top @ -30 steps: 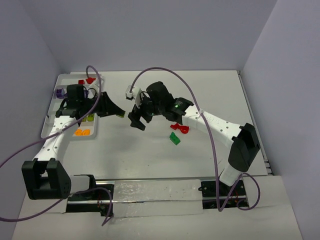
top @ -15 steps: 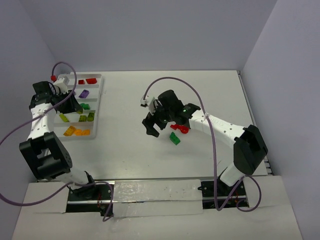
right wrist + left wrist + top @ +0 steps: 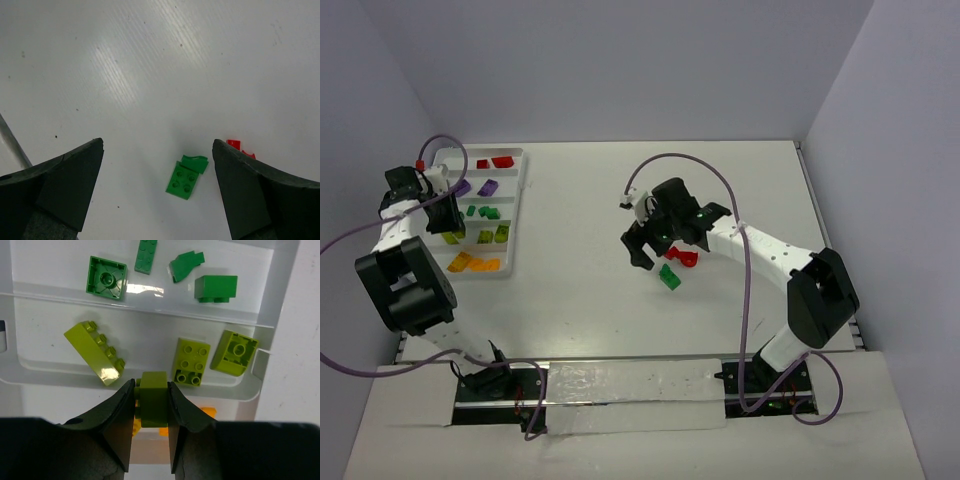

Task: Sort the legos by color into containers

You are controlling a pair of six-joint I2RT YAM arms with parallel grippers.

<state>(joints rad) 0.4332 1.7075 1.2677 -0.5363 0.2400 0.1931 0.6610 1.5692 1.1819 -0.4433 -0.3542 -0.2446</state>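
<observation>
left end effector [image 3: 152, 401] gripping lime brick [image 3: 153, 390] over tray [image 3: 281, 300], right end effector [image 3: 157, 146] wide above green brick [image 3: 185, 180]

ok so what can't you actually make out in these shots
- Left wrist view: the orange legos are almost wholly hidden behind the left jaws and the lime brick they clamp.
- Right wrist view: the red lego is mostly covered by the right jaws; shape unclear.
- Top view: the left arm covers the tray's left compartments; the held brick is too small to see.
</observation>
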